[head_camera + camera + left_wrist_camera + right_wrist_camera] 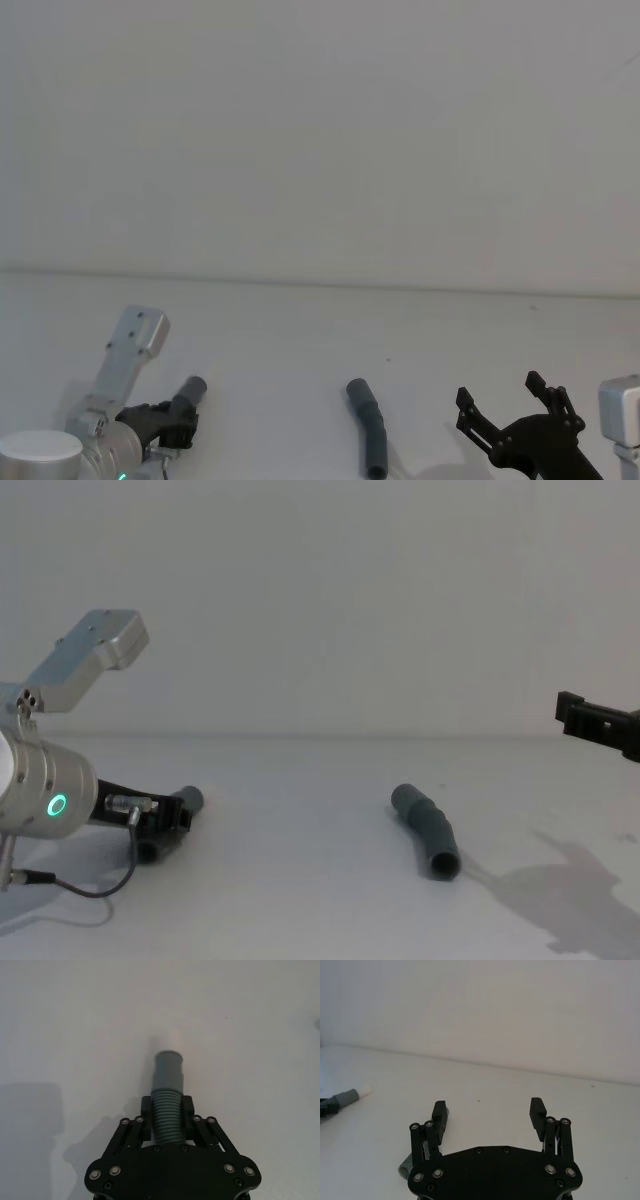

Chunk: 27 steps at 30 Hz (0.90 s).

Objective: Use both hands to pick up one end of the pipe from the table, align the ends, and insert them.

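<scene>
My left gripper (175,415) is shut on the ribbed body of one dark-grey pipe piece (167,1110), low over the table's (300,340) left side. Its smooth cuff (168,1067) sticks out past the fingers and ends in a grey rim (365,1090). The other pipe piece (368,425) lies loose on the table near the middle, slightly bent, with its hollow end (444,864) toward me. My right gripper (500,395) hovers open just to the right of it, holding nothing. A bit of that piece's ribbing (406,1165) shows beside the right gripper's (490,1107) finger.
The white table runs back to a plain white wall (320,140). A thin black cable (90,885) hangs from the left wrist near the table's front left. Bare tabletop lies between the two arms and behind the loose pipe piece.
</scene>
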Each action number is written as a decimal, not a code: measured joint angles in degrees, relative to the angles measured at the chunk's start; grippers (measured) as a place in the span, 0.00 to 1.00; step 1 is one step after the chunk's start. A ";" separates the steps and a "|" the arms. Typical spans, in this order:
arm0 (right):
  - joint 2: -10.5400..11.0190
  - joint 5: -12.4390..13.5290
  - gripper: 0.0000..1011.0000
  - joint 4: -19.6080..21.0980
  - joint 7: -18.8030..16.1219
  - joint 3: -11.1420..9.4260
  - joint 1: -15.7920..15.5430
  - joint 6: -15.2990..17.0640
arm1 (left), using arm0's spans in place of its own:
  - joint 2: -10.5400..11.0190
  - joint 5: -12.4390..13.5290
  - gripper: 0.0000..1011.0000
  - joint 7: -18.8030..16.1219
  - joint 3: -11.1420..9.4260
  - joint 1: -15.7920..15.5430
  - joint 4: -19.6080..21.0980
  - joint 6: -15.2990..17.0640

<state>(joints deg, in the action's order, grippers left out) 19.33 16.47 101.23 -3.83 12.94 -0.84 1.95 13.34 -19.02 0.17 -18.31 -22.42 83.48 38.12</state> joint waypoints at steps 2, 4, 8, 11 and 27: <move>0.00 0.00 0.99 0.00 0.00 0.00 0.00 0.00 | -0.01 -0.01 0.30 0.00 0.01 0.01 -0.01 -0.02; 0.00 0.00 0.99 0.00 0.00 0.00 0.00 0.00 | -0.03 -0.01 0.29 0.01 0.03 0.02 -0.02 -0.02; 0.00 0.00 0.99 0.00 0.00 0.00 0.00 0.00 | -0.05 -0.02 0.29 0.01 0.06 0.02 -0.04 -0.03; 0.00 0.00 0.99 0.00 0.00 0.00 0.00 0.00 | -0.06 -0.02 0.29 0.01 0.08 0.02 -0.06 -0.03; -0.21 0.00 0.99 0.02 0.00 0.00 0.06 0.11 | -0.10 -0.01 0.29 0.01 0.08 0.02 -0.07 -0.02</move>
<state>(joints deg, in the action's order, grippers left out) 19.12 16.46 101.24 -3.83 12.94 -0.78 2.06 13.24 -19.03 0.18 -18.23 -22.40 83.42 38.10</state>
